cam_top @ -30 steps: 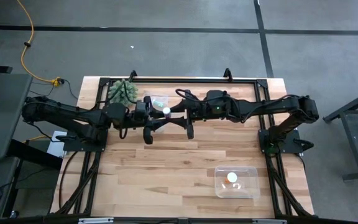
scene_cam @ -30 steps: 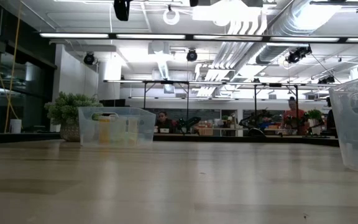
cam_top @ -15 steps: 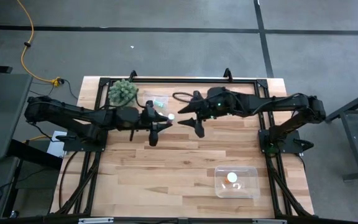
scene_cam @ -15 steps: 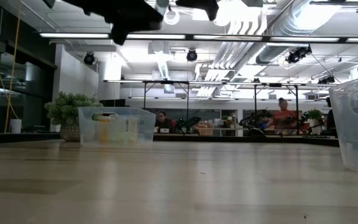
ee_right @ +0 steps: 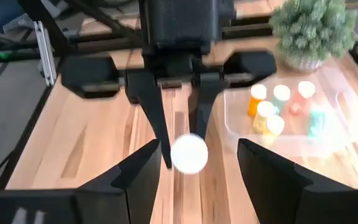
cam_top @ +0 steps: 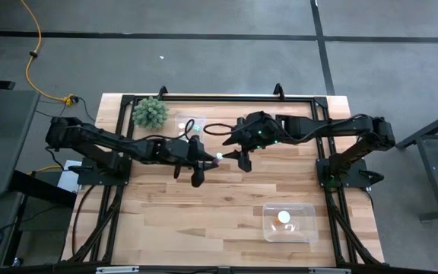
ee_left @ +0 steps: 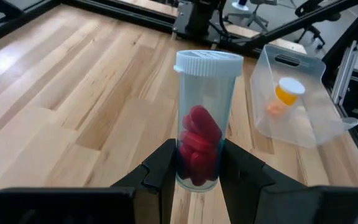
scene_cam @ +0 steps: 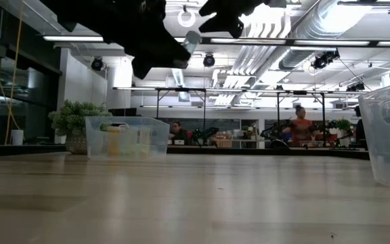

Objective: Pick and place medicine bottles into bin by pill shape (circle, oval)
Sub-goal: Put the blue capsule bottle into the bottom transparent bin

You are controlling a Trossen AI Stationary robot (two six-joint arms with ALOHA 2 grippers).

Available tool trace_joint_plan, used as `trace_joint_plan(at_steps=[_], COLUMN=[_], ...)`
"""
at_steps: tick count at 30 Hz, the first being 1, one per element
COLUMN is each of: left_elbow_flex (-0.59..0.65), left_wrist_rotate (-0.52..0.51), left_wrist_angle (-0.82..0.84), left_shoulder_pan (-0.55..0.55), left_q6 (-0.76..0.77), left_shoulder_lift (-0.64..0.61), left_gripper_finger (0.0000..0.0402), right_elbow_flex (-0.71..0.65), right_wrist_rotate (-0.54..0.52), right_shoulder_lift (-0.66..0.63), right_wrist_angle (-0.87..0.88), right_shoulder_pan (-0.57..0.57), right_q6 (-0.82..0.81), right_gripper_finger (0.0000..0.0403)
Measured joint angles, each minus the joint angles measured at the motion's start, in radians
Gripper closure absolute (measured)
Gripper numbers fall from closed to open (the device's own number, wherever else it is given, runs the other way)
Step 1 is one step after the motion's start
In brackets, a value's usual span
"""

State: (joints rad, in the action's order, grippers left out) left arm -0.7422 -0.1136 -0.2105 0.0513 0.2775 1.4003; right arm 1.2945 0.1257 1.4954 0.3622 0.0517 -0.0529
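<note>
My left gripper (cam_top: 206,160) is shut on a clear medicine bottle (ee_left: 205,118) with a white cap and red oval pills, high above the table's middle. My right gripper (cam_top: 236,153) is open and faces it from the right. Its fingers (ee_right: 143,179) stand on either side of the bottle's white cap (ee_right: 189,154) without touching it. A clear bin (cam_top: 191,124) at the far edge holds several more bottles (ee_right: 272,109). A second clear bin (cam_top: 303,232) at the near right holds one orange bottle (ee_left: 289,91). My left gripper pinches the bottle's lower body (ee_left: 197,177), near its bottom, between its two fingers (ee_left: 164,167). The fingers come level from the table's left. The bottle sticks out ahead of them, cap (cam_top: 217,157) toward my right gripper, lifted clear of the table.
A green spiky plant (cam_top: 149,113) stands at the far left beside the bottle bin. A black frame (cam_top: 226,97) runs along the table's far edge and sides. Bare wood (cam_top: 188,213) lies in the near half. People show in the room behind (scene_cam: 300,125).
My left gripper has carried the bottle away from the far bin, toward the table's right and near edge, and lower in the low view. My right gripper has drawn back toward the right and now faces the bottle's cap.
</note>
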Motion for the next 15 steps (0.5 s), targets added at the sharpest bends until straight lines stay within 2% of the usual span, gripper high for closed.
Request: trace_joint_plan(at_steps=[5,15], left_elbow_flex=[0.0,0.0], left_wrist_rotate=[0.0,0.024], left_wrist_angle=[-0.004,-0.007], left_shoulder_pan=[0.0,-0.001], left_q6=[0.0,0.0], left_shoulder_lift=[0.002,0.002], left_gripper_finger=[0.0311,0.0311], right_elbow_flex=[0.0,0.0], right_wrist_rotate=[0.0,0.002], right_shoulder_lift=[0.007,0.067], right_wrist_angle=[0.008,-0.03], right_shoulder_pan=[-0.001,-0.015], right_q6=[-0.008,-0.029], right_gripper_finger=[0.0186,0.0125])
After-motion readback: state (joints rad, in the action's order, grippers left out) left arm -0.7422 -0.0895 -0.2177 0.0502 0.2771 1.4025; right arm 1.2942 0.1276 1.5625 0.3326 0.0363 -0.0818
